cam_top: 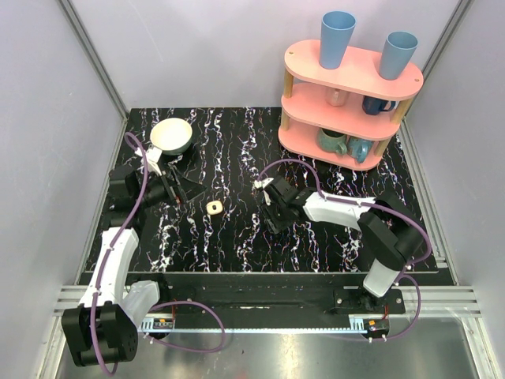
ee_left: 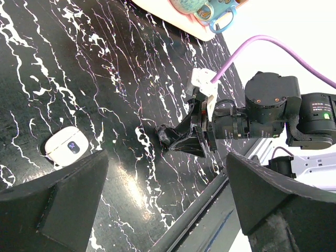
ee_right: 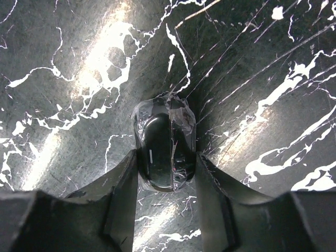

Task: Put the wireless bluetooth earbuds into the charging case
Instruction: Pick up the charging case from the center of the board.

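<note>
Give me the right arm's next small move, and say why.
Probably squeeze the jaws a touch tighter before lifting: the right gripper flanks the small dark glossy piece lying on the table, both sides touched, though a firm pinch isn't evident.

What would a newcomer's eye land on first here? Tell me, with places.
The pink three-tier wooden shelf, topped by two tall blue plastic cups, dominates the table's far right corner. Near the centre, a small cream-beige rounded charging case lies alone on the black white-veined marbled tabletop. To its right, the right gripper has its fingers against both sides of a dark glossy oval piece under clear film.
</note>
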